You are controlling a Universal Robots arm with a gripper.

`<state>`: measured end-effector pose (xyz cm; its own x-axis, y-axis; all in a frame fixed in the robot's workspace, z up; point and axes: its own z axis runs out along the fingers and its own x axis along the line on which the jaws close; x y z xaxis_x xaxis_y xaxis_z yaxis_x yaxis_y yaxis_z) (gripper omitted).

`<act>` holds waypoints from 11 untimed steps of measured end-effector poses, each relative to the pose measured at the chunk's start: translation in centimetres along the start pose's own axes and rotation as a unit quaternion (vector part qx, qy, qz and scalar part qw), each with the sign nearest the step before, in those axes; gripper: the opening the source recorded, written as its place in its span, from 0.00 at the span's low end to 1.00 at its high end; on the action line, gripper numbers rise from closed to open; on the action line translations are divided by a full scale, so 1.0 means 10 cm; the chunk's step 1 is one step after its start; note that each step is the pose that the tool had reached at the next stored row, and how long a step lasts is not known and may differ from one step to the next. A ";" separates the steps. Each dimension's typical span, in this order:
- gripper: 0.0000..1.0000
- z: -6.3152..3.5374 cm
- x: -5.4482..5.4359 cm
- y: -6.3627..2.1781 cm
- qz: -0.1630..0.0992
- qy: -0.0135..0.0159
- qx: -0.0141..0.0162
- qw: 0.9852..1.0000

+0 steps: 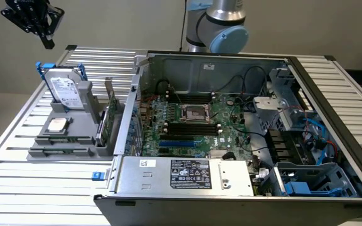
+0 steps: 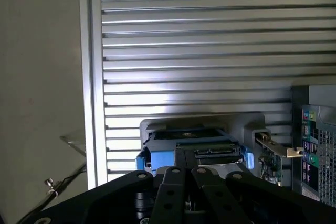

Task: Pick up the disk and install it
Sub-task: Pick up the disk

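The disk [image 1: 64,88] is standing on edge in a slot at the far end of a grey holder [image 1: 61,151], on the exterior view's left side of the tabletop [image 1: 43,188]. Its white label is facing toward the near end of the holder, and the arms of its blue carrier frame [image 1: 40,69] are sticking up on either side of it. In the wrist view the disk [image 2: 210,153] is showing its top edge, with blue plastic at both ends and the holder's grey wall [image 2: 199,121] behind it.

The gripper [image 1: 47,44] is hanging in the air above that end of the holder, apart from the disk and touching nothing. Its black fingers are pointing down and are pressed together with nothing between them. The wrist view is looking past the gripper [image 2: 186,174] onto the disk below.

On the same holder, nearer the camera, a small square silver chip [image 1: 57,125] is lying flat. A thin green circuit card [image 1: 112,110] is standing upright along the holder's side, just beside the open computer case [image 1: 206,70]. The case is lying on its side and exposing the motherboard [image 1: 193,117], a silver power supply box [image 1: 187,174] at its near edge and a blue drive bay [image 1: 300,186] at the exterior view's lower right. The robot arm [image 1: 222,23] is rising behind the case.
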<state>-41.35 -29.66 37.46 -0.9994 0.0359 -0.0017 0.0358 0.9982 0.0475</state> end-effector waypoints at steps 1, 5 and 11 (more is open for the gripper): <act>0.11 0.000 0.00 0.000 -0.006 0.000 0.000 1.000; 0.11 0.004 0.00 -0.001 -0.043 0.002 0.000 0.999; 0.11 0.005 0.00 -0.001 -0.097 0.005 0.000 0.995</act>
<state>-41.35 -29.67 37.41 -0.9874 -0.1583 -0.0017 -0.1582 0.9863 0.0473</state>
